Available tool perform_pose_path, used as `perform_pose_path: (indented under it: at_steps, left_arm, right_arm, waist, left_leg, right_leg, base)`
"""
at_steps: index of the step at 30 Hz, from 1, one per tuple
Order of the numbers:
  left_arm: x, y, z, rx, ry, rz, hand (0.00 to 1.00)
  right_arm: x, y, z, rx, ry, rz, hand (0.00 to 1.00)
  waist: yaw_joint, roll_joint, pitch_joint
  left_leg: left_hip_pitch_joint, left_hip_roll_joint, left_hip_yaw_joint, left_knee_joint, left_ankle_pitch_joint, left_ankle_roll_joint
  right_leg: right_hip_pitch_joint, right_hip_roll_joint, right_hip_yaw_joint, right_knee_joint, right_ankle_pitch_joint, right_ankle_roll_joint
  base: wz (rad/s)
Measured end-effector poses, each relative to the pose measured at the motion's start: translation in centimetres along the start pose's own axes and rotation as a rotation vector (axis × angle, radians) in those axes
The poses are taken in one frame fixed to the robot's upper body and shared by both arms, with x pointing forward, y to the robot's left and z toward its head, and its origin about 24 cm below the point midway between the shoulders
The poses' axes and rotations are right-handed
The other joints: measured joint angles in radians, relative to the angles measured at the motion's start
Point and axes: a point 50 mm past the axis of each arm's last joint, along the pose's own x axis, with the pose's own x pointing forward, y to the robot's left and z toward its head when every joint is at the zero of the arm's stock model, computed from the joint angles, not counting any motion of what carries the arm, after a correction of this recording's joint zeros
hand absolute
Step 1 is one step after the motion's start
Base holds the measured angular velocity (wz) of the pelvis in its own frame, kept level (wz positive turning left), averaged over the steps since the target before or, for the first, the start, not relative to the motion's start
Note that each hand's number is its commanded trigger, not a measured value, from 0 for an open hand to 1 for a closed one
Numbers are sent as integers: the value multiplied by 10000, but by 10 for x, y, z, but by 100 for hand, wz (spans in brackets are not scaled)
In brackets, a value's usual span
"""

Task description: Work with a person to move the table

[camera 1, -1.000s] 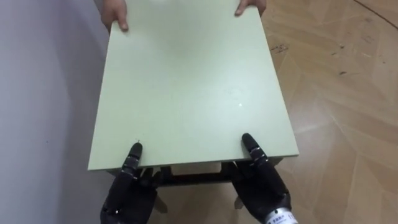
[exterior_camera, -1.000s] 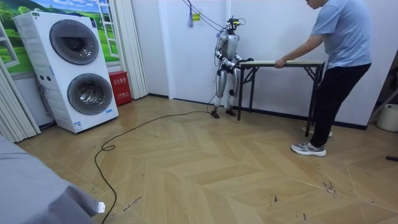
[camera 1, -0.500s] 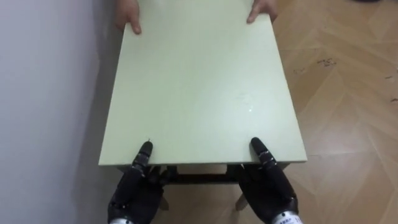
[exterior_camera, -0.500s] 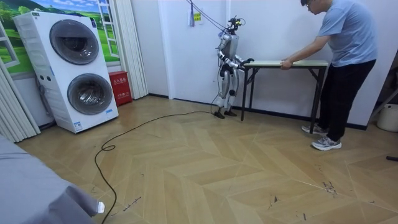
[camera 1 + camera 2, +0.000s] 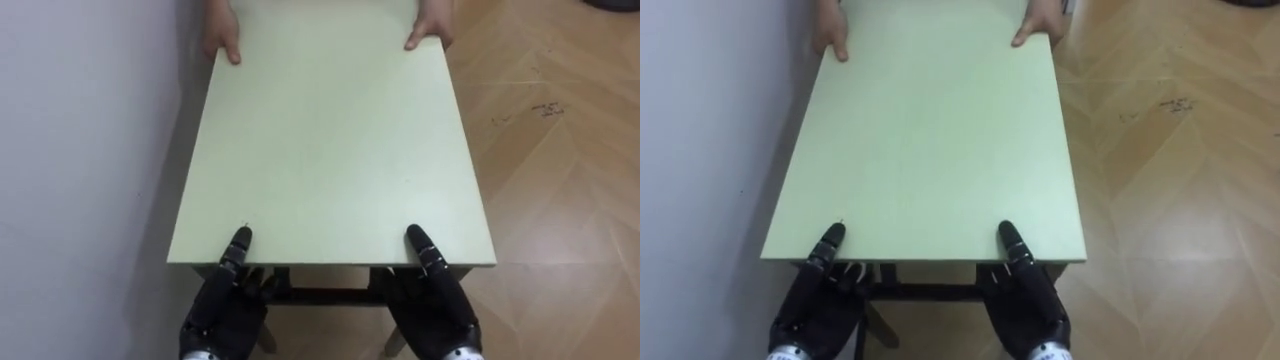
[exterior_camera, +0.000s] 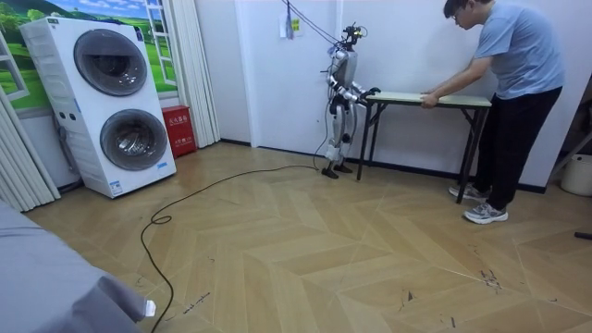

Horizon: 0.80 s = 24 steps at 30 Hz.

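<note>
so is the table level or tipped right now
About level: in the room view the table top runs flat from the robot's end to the person. Whether its legs are off the floor, cannot tell.

- Left hand (image 5: 222, 305): thumb on top of the table's (image 5: 330, 140) near edge, fingers curled beneath.
- Right hand (image 5: 437, 305): same clamp.
- Both arms reach forward, body upright.

White walls (image 6: 407, 37) meet herringbone wood floor (image 6: 324, 259); stacked washing machines (image 6: 111, 102) stand beside what seems a curtain (image 6: 190, 65).
</note>
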Motion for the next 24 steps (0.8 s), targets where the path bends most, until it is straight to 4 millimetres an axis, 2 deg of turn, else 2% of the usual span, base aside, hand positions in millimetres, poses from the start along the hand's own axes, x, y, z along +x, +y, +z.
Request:
perform_pose_path:
  at_steps: [5, 10, 12, 13, 15, 17, 18, 19, 20, 21, 22, 23, 24]
  left_arm:
    - [0, 2, 0, 81, 59, 82, 100]
    - [-2, 13, -5, 510, 350, 561, 100]
    - [-2, 19, -7, 870, 506, 792, 100]
    - [-2, 20, -8, 937, 529, 770, 96]
    - [-1, 21, -8, 1044, 556, 765, 69]
    - [0, 23, -9, 1068, 595, 720, 57]
    - [0, 25, -10, 1074, 600, 710, 42]
    - [0, 26, -10, 1073, 600, 714, 33]
    - [-1, 27, -10, 1074, 608, 728, 27]
    - [0, 28, -10, 1252, 651, 678, 23]
    - [0, 29, -10, 1532, 725, 620, 12]
    - [1, 31, -9, 2095, 886, 580, 0]
    - [3, 35, -9, 2614, 1115, 606, 0]
  right_arm:
    - [-1, -2, 0, -37, 27, -139, 100]
    - [-5, -14, -4, -19, 202, -702, 100]
    - [-6, -21, -6, -31, 283, -994, 100]
    - [-5, -22, -5, -52, 297, -990, 100]
    - [-5, -23, -6, -39, 304, -1033, 100]
    - [-6, -25, -7, 29, 321, -1123, 69]
    - [-6, -27, -8, 52, 365, -1157, 57]
    - [-6, -28, -9, 51, 392, -1165, 55]
    - [-5, -29, -9, 44, 421, -1195, 44]
    - [-5, -30, -9, 8, 453, -1221, 38]
    - [-4, -31, -9, -39, 478, -1208, 44]
    - [-4, -33, -9, -378, 606, -1164, 45]
    - [-5, -36, -9, -808, 783, -1106, 45]
  waist:
    - [-63, -9, 6]
    - [-29, -119, 47]
    - [-7, -170, 41]
    - [-7, -197, 42]
    - [-18, -276, 53]
    - [-19, -326, 67]
    - [-18, -356, 54]
    - [-19, -373, 56]
    - [-22, -378, 50]
    - [-21, -374, 47]
    - [-22, -374, 47]
    - [-24, -375, 44]
    - [-35, -376, 37]
  left_leg:
    - [67, -86, -37, -13, -40, 60]
    - [627, -178, -72, -376, -39, 73]
    - [675, -179, -101, -396, -39, 74]
    - [687, -179, -123, -396, -39, 74]
    - [757, -179, -142, -408, -39, 73]
    - [871, -179, -172, -459, -40, 71]
    - [963, -179, -160, -525, -39, 69]
    - [999, -182, -149, -533, -40, 66]
    - [1040, -182, -140, -541, -41, 63]
    - [1063, -182, -139, -543, -42, 64]
    - [1078, -182, -132, -544, -42, 64]
    - [1124, -182, -109, -553, -41, 64]
    - [1220, -181, -91, -574, -42, 64]
  right_leg:
    - [118, 5, -4, -57, 8, 65]
    - [596, -41, -6, -243, -12, 142]
    - [654, -33, -17, -260, -12, 141]
    - [683, -27, -45, -283, -12, 141]
    - [820, -2, -13, -399, -12, 141]
    - [947, 18, -2, -456, -12, 140]
    - [1028, 25, -3, -513, -10, 138]
    - [1086, 28, -5, -573, -9, 137]
    - [1126, 31, 3, -584, -9, 137]
    - [1151, 32, 15, -586, -8, 137]
    - [1161, 32, 22, -586, -8, 137]
    - [1193, 33, 32, -592, -8, 137]
    - [1241, 35, 47, -618, -7, 138]
  base:
    - [3]
    - [2]
    - [6]
    - [7]
    - [6]
    - [6]
    - [3]
    - [0]
    - [0]
    - [0]
    - [-4]
    - [-6]
    - [-9]
